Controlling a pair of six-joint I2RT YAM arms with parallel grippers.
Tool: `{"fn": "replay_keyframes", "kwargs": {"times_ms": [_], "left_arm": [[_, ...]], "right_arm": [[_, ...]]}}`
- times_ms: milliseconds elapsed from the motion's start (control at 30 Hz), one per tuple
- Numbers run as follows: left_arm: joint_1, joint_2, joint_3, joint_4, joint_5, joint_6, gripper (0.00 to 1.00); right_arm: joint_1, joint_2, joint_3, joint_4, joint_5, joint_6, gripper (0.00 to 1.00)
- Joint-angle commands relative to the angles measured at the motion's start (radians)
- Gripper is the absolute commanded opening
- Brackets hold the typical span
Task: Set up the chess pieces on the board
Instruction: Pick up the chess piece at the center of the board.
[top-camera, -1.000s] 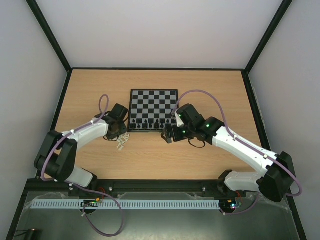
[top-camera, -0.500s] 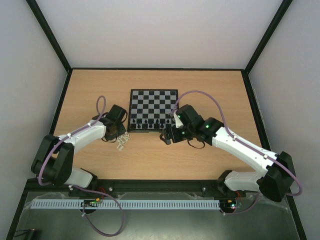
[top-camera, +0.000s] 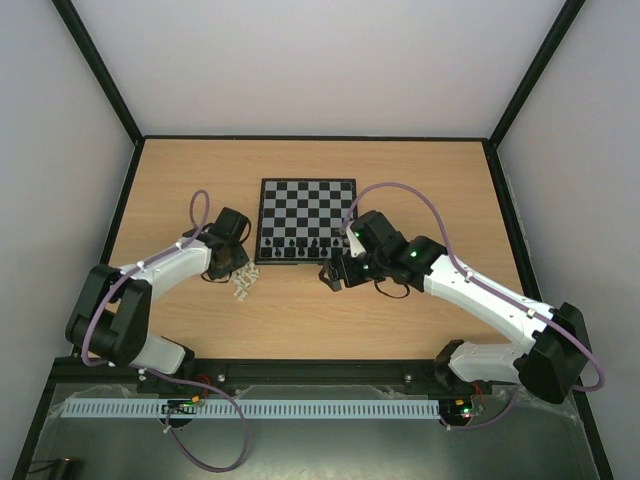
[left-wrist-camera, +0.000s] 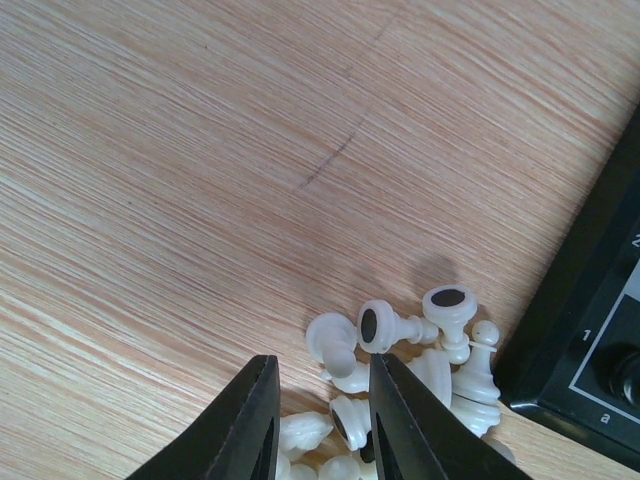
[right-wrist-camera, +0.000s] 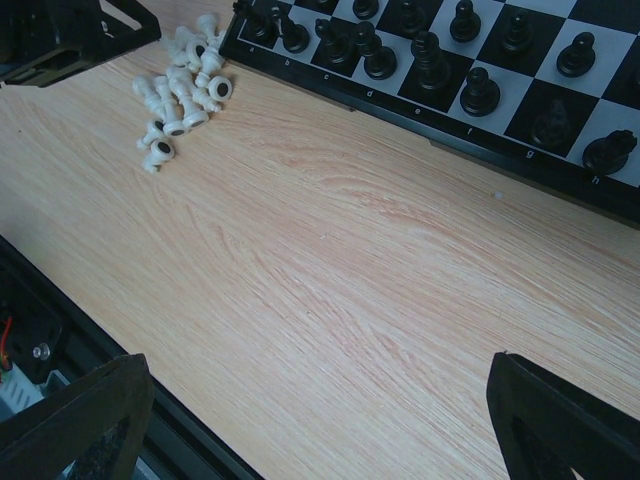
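Some white pieces (left-wrist-camera: 432, 366) behind left end effector (left-wrist-camera: 322, 385), cut by btm edge

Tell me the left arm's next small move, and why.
Probably lower and close the left gripper on one white piece: its narrow jaws hover over the loose white pile beside the board, where only black pieces stand.
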Motion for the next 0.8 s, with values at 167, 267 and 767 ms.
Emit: {"fn": "replay_keyframes", "kwargs": {"times_ms": [167,267,767], "left_arm": [[0.010,0.047,-0.019,0.033,0.011,0.011,0.27],[0.013,0.058,-0.018,0.044,0.012,0.013,0.26],[0.022,0.060,-0.012,0.050,0.004,0.029,0.11]], "right_arm": [[0.013,-0.009,-0.015,-0.007,-0.001,-0.004,0.93],[0.015,-0.009,-0.015,-0.009,0.002,-0.004,0.93],[0.022,-0.014,-0.018,-0.010,0.011,-0.005,0.93]]}}
